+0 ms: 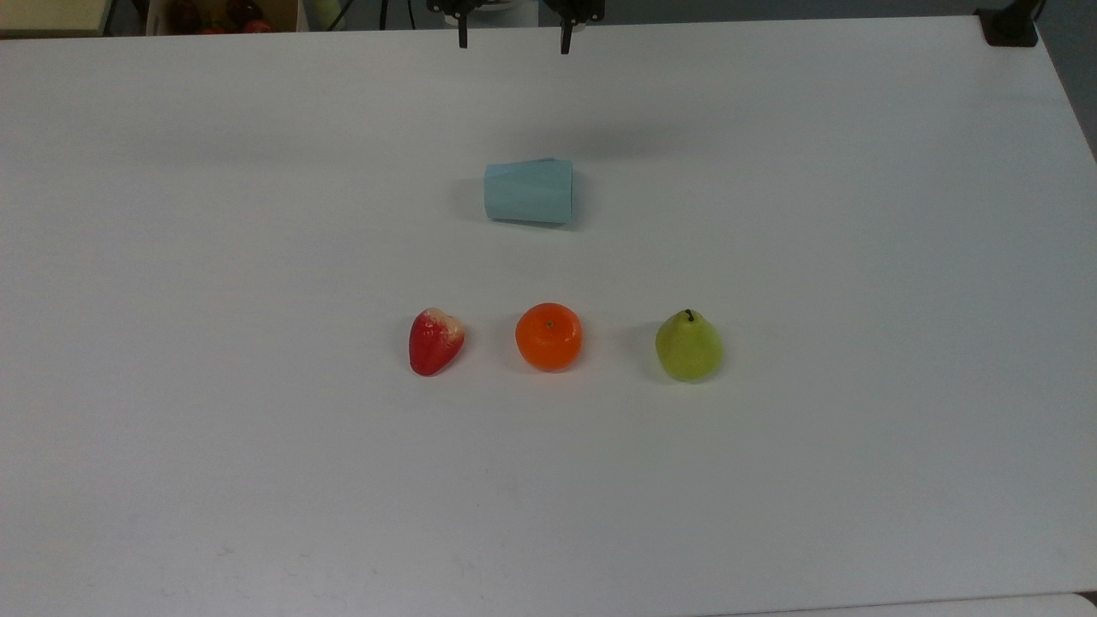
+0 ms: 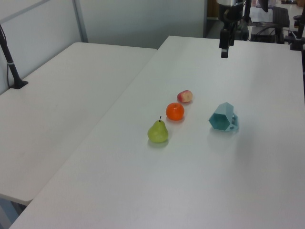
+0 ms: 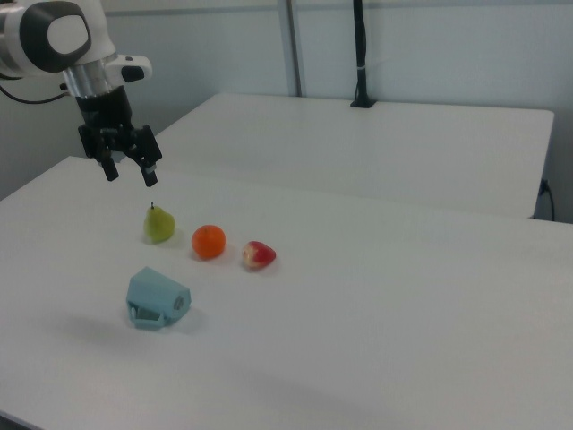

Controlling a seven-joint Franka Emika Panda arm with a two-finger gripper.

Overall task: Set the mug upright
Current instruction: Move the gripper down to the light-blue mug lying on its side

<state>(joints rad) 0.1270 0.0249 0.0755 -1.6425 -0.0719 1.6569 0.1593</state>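
A pale blue mug (image 1: 529, 192) with matte, faceted, tapered sides lies tipped on its side on the white table (image 1: 857, 300), below and well apart from the robot's hand (image 3: 131, 168). The hand hangs high above, fingers spread and empty, likely poised to descend. Farther from the hand, a strawberry (image 1: 435, 341), a glossy round orange (image 1: 548, 337) and a green pear (image 1: 689, 346) form a row.

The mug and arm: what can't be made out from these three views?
- Mug, top view: its own body hides any handle; mouth and inside face sideways, unseen.
- Mug, left view: its open mouth faces the camera; the closed base cannot be seen.
- End effector, top view: the upper edge cuts off everything above the fingers.
- Arm, right view: the left edge cuts it off above the end effector.
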